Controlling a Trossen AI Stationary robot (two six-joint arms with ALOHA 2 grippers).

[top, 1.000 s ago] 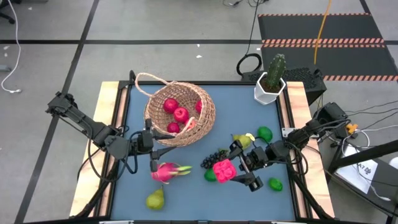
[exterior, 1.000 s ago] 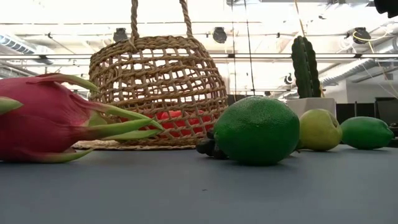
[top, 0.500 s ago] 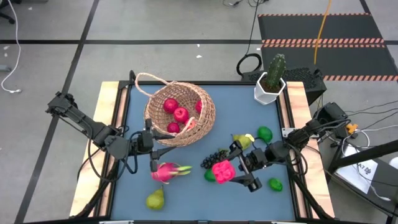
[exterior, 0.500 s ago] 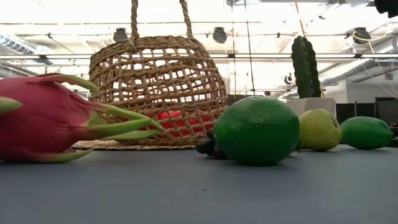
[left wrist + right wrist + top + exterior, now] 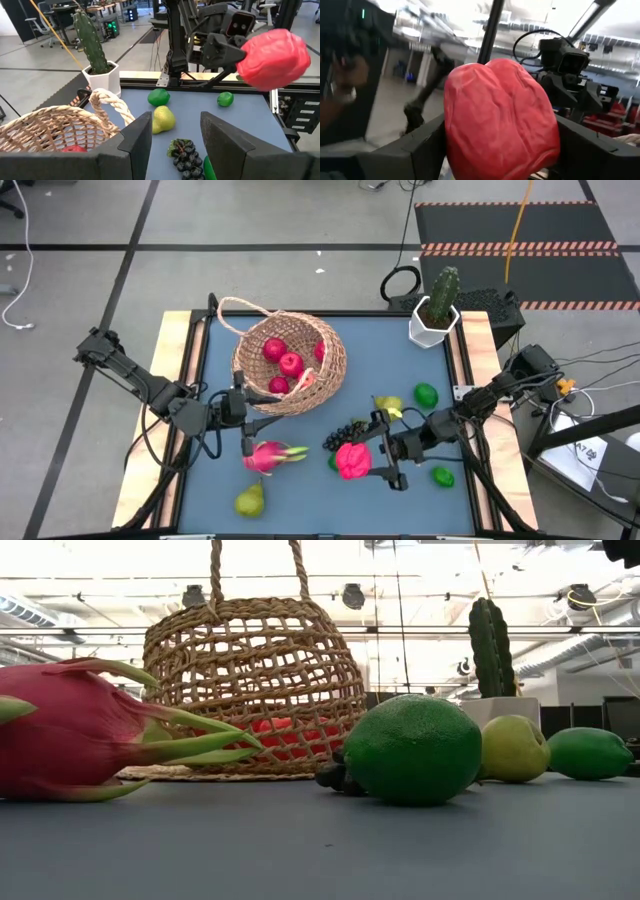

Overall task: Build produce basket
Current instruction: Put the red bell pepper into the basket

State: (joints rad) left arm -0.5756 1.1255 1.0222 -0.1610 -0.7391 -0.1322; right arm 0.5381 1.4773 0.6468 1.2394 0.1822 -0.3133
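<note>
The tan wicker basket (image 5: 290,363) stands on the table's far left part with red round fruits (image 5: 290,364) inside; it shows too as the basket (image 5: 255,680). My right gripper (image 5: 362,462) is shut on a lumpy pink-red fruit (image 5: 351,460), above a lime (image 5: 334,463) and near the grape bunch (image 5: 345,430). My left gripper (image 5: 240,408) waits open beside the basket's near side. The dragon fruit (image 5: 268,455), a pear (image 5: 250,500), another pear (image 5: 388,405) and three limes (image 5: 426,393) (image 5: 443,475) lie on the table. My right gripper pinches the pink-red fruit between its two fingers (image 5: 420,150), one on each of its opposite sides (image 5: 457,135). The fingers come about level from the table's right. The fruit (image 5: 272,57) is lifted clear of the table.
A cactus in a white pot (image 5: 436,310) stands at the far right corner. Wooden rails (image 5: 180,380) border the blue mat. In the low view the dragon fruit (image 5: 80,730) and a lime (image 5: 412,748) lie close to the camera.
My right gripper has moved a little toward the table's left and near edge with the pink-red fruit, which has turned in the high view from a squarish outline to a rounder one. The pear behind it shows more fully now.
</note>
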